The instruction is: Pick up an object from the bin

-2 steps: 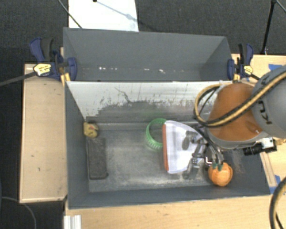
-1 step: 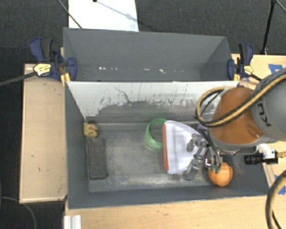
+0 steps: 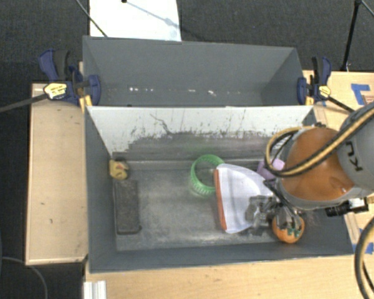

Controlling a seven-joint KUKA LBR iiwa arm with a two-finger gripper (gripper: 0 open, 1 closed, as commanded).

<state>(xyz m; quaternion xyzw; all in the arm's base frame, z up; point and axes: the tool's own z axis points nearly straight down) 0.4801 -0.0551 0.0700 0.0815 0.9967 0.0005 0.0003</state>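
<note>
metal pincer (image 3: 266, 214) sits low at the near right of the bin (image 3: 168, 220), under the arm's orange cover, and you cannot tell whether it is open or closed, or whether it grips anything. it is over the near right corner of a white flat pad (image 3: 237, 195) with an orange strip down its left edge, either touching it or just above. treat that pad as the likely pick: it looks light, thin and rather floppy, like paper or cloth, so it may bend or slip out. you would do best to pinch it across a lifted edge or fold, not press on its flat face. just right of the pincer lies a small orange ball (image 3: 289, 230) with green marks, probably smooth and apt to roll if nudged. a purple scrap (image 3: 272, 166) peeks out on the far side. further left a green ring (image 3: 201, 174) lies just beside the pad; well apart at the left are a dark grey block (image 3: 126, 205) and a small yellow piece (image 3: 118, 169)
</note>
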